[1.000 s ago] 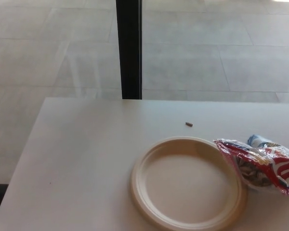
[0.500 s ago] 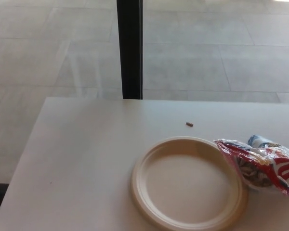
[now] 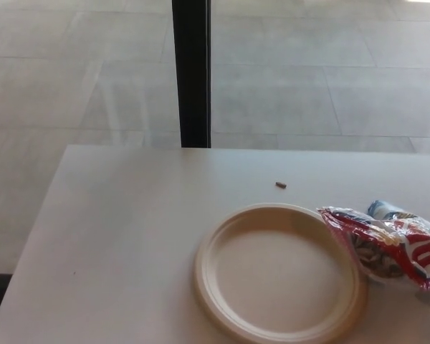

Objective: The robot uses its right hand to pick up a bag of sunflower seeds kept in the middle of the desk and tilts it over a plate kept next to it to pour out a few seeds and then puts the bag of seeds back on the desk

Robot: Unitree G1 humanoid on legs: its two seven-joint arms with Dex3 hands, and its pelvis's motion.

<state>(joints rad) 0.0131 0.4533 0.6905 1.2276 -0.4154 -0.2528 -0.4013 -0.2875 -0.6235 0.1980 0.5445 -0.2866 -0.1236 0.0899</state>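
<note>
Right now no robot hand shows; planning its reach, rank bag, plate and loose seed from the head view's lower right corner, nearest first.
1. Bag of sunflower seeds, at the right edge.
2. Plate, just left of the bag.
3. Loose seed, beyond the plate, farther back.

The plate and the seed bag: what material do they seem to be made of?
Plate: probably moulded paper or fibre pulp; cream, matte, with a pressed raised rim. Seed bag: thin plastic film, glossy and crinkled, red and white print, partly see-through.
</note>
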